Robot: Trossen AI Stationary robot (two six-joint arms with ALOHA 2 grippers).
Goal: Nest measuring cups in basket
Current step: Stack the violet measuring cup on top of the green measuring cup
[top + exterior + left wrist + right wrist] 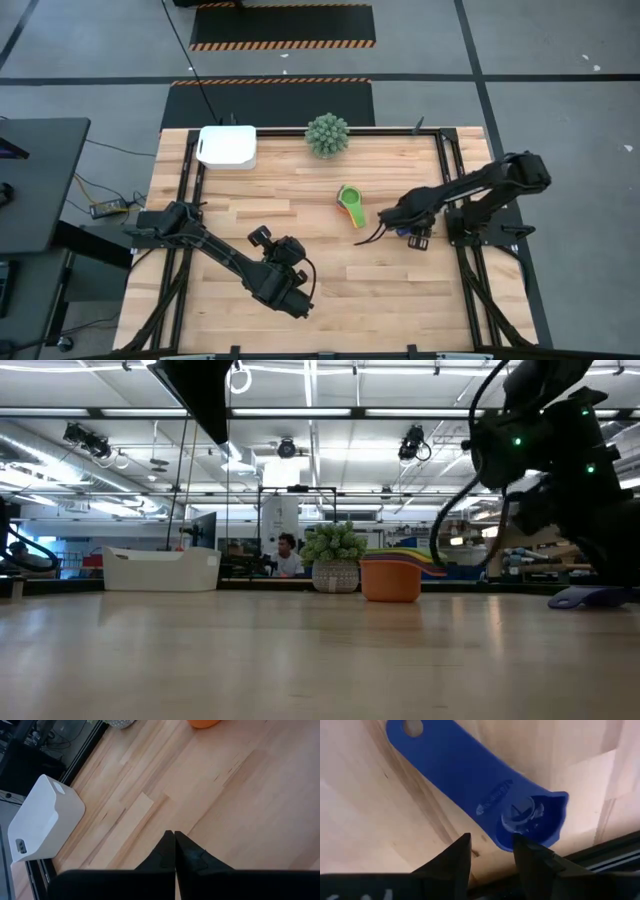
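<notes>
A blue measuring cup (485,780) lies open side up on the wood near the table's right edge, also seen in the low view (588,598). My right gripper (492,847) stands open just over its bowl end, pointing steeply down, with one finger in front of the bowl's rim. A nested stack of green, yellow and orange cups (351,205) sits mid-table. The white basket (228,146) stands at the far left. My left gripper (174,837) is shut and holds nothing, raised over the near middle of the table.
A green spiky plant (327,135) stands at the far edge, right of the basket. A black frame rail (615,852) runs close beside the blue cup. Bare wood lies between the stack and the basket.
</notes>
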